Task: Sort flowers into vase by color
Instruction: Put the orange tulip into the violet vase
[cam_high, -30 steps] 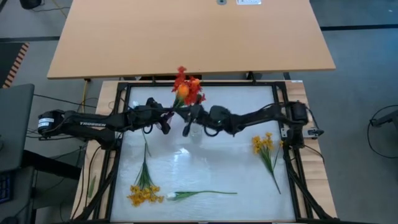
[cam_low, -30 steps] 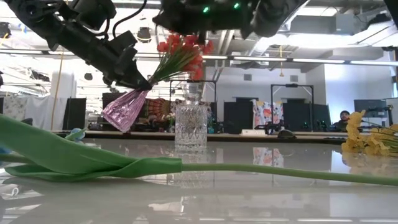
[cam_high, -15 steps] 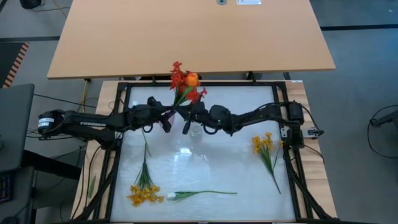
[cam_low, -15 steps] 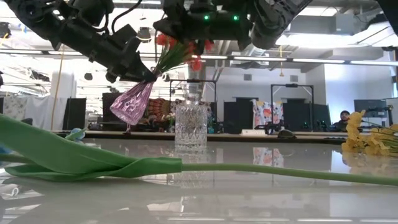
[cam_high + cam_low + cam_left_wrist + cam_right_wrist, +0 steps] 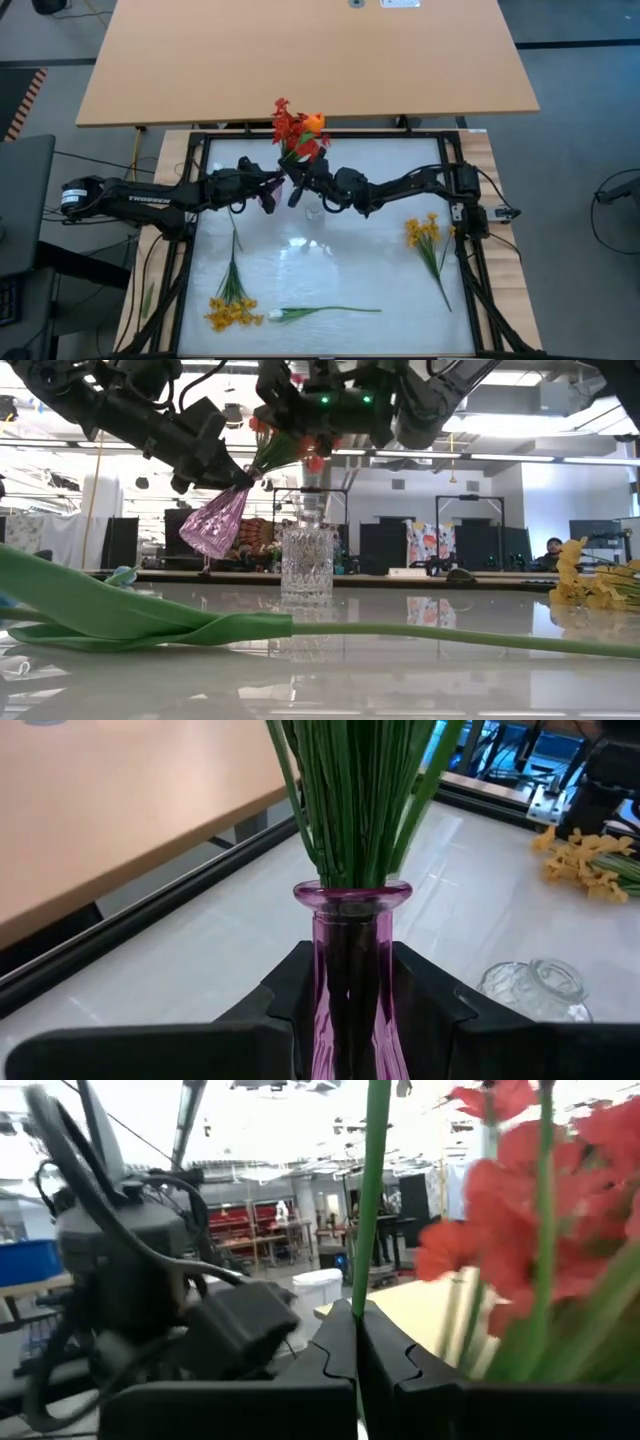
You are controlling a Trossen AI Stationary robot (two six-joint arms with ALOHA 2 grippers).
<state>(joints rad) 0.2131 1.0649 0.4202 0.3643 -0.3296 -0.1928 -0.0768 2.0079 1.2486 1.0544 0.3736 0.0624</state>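
Observation:
My left gripper (image 5: 350,1020) is shut on a pink glass vase (image 5: 215,525) held in the air, tilted, over the table's far middle. A bunch of red-pink sprays (image 5: 290,128) stands in the vase on green stems (image 5: 350,800). My right gripper (image 5: 356,1365) is shut on the green stem of an orange-red tulip bud (image 5: 314,122), right next to the bunch. A clear cut-glass vase (image 5: 307,565) stands on the table below. Two yellow bunches (image 5: 230,310) (image 5: 425,235) and a white tulip (image 5: 278,316) lie flat on the table. My left gripper pinches the pink vase's narrow neck (image 5: 350,955), just under the rim, one finger (image 5: 285,995) on each side. It comes level from the table's left. The vase is lifted clear and leans, its body hanging down toward the left. My right gripper pinches the tulip's thin green stem (image 5: 372,1230) between its two fingers (image 5: 335,1355), coming from the table's right. The stem runs up past the fingertips beside the red sprays (image 5: 520,1250), clear of the table.
The clear vase (image 5: 315,210) sits just under both grippers. The white tulip's leaf and stem (image 5: 150,620) stretch along the near edge. One yellow bunch (image 5: 590,585) lies at the right, the other near left. A dark frame (image 5: 190,200) borders the white tabletop.
My right gripper has carried the tulip toward the far edge, closing in on the bunch; the orange bud now sits among the red sprays' tops. My left gripper has raised the pink vase a little and shifted it rightward.

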